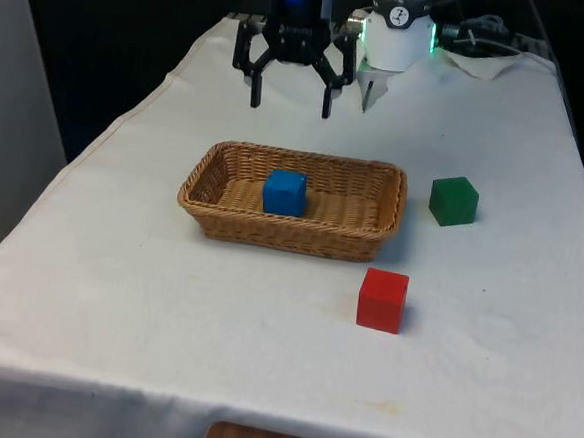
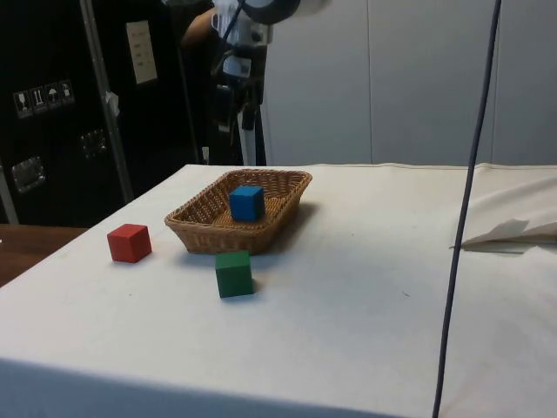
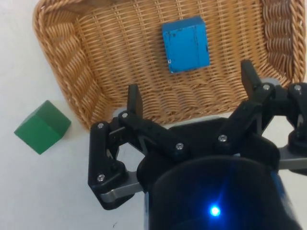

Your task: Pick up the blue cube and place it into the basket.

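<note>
The blue cube (image 1: 285, 192) lies inside the wicker basket (image 1: 203, 178), near its middle; it also shows in the side view as a blue cube (image 2: 247, 202) in the basket (image 2: 204, 231) and from the wrist as a blue cube (image 3: 185, 44) on the woven floor of the basket (image 3: 67, 57). My gripper (image 1: 291, 105) hangs high above the basket's far side, open, with nothing between its fingers. In the side view the gripper (image 2: 233, 96) is well above the basket. From the wrist, the gripper (image 3: 192, 88) is spread wide over the basket's rim.
A green cube (image 1: 454, 201) sits on the cloth to the front view's right of the basket. A red cube (image 1: 382, 299) lies nearer the camera, in front of the basket's right end. A crumpled white cloth (image 1: 489, 54) lies at the table's far right.
</note>
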{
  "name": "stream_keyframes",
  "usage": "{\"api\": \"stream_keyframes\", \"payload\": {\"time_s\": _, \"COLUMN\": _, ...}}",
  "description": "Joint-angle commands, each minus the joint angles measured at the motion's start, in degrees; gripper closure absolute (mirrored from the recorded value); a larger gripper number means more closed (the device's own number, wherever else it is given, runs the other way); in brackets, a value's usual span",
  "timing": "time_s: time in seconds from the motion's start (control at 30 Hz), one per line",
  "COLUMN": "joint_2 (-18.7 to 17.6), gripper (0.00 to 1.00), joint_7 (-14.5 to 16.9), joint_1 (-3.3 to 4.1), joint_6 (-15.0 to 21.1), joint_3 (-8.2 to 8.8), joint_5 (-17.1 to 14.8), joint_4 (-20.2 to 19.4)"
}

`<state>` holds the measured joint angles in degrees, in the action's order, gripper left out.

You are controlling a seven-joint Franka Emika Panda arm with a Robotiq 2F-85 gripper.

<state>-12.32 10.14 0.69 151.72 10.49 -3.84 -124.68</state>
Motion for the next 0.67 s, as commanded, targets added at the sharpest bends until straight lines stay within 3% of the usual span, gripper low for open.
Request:
{"api": "stream_keyframes", "payload": {"time_s": 0.0, "joint_2": 0.6, "gripper": 0.0, "joint_7": -0.1, "joint_1": 0.0, "joint_6": -0.7, "joint_3": 0.11, "joint_5": 0.2, "joint_4": 0.0}}
{"api": "stream_keyframes", "payload": {"time_s": 0.63, "joint_2": 5.8, "gripper": 0.0, "joint_7": 0.0, "joint_1": -0.06, "joint_6": -4.4, "joint_3": 0.06, "joint_5": 0.0, "joint_4": 0.2}}
